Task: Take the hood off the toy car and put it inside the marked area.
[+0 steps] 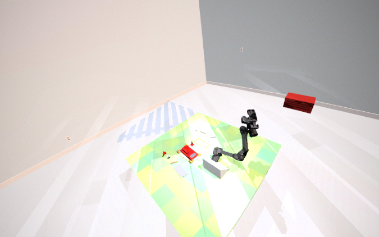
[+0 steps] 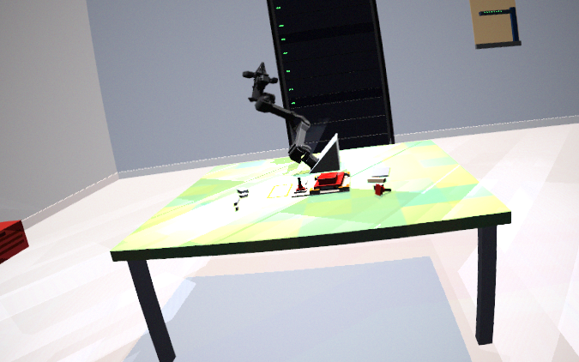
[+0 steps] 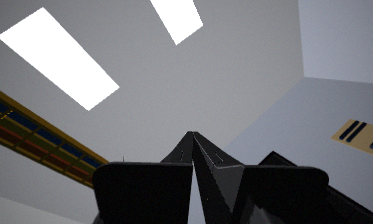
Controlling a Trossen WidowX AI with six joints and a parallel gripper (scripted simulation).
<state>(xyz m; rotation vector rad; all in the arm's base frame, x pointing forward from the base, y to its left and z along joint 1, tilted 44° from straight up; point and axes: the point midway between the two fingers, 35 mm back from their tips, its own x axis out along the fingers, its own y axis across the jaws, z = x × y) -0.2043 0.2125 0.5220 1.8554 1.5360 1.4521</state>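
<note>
The red toy car (image 1: 190, 153) (image 2: 329, 179) stands on the table, its body red with orange bits at the corners. A grey patch shows on one end of its top. The hood is too small to tell apart from the other red parts. The marked area is a thin yellow outline (image 1: 203, 140) (image 2: 289, 190) on the table beside the car, with nothing seen inside it. My gripper (image 2: 262, 64) (image 3: 191, 136) is shut and empty, raised high above the table and pointing up, well away from the car. The wrist view shows only ceiling and walls beyond the fingertips.
A white wedge (image 1: 212, 168) (image 2: 330, 157) stands by the arm's base. A small red piece (image 1: 192, 144) (image 2: 300, 185) stands between car and outline. Another red piece (image 1: 164, 153) (image 2: 378, 189) and a grey plate (image 1: 180, 171) (image 2: 380, 171) lie beyond the car. Thin dark pieces lie past the outline.
</note>
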